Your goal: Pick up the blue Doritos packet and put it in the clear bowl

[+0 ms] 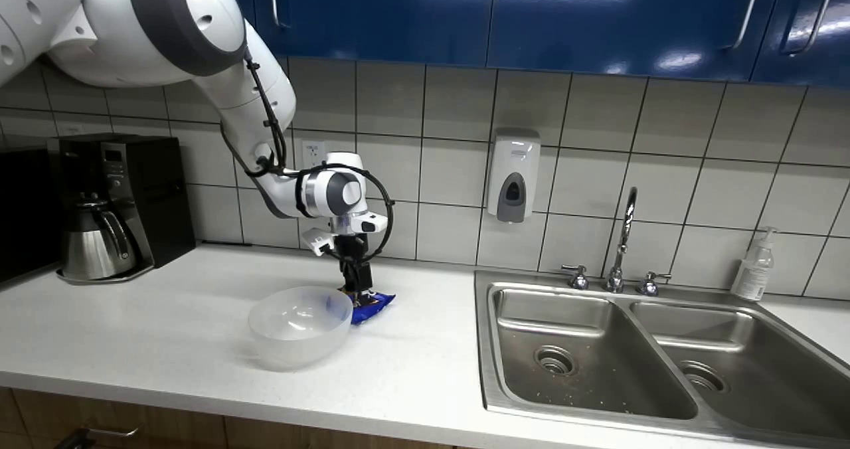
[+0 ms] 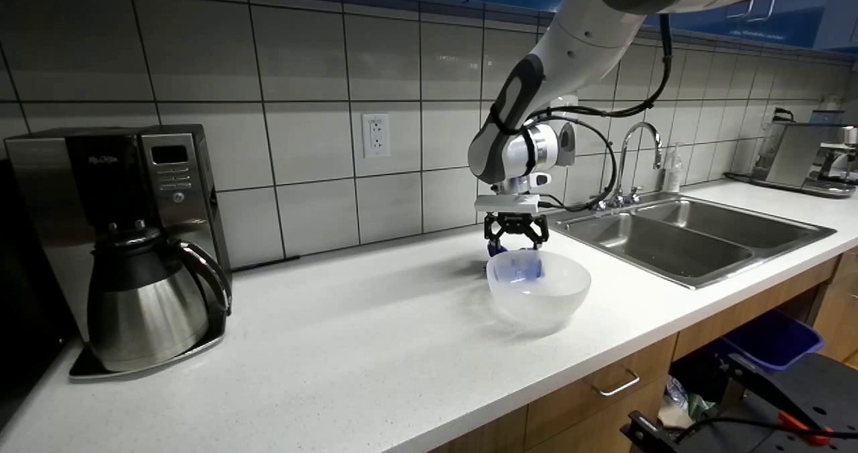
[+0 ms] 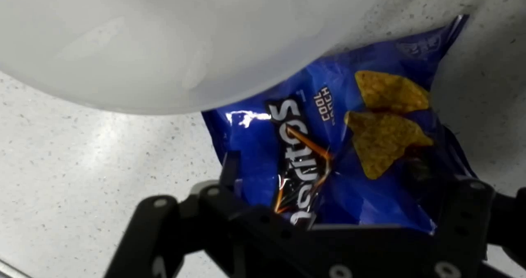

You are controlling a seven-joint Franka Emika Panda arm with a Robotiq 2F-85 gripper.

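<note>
The black pincer [image 2: 516,244] points down, and its two fingers are spread apart. The blue Doritos packet [image 3: 337,138] lies between them on the white counter [image 1: 425,369]. I cannot tell if the fingers touch it. The clear bowl [image 1: 299,349] sits upright just beside the packet. In the wrist view the bowl's rim covers one edge of the packet, and in an exterior view some blue shows through the bowl's wall. Farther off, a steel sink [image 1: 487,343] and a coffee maker [image 2: 114,171] stand on opposite sides.
</note>
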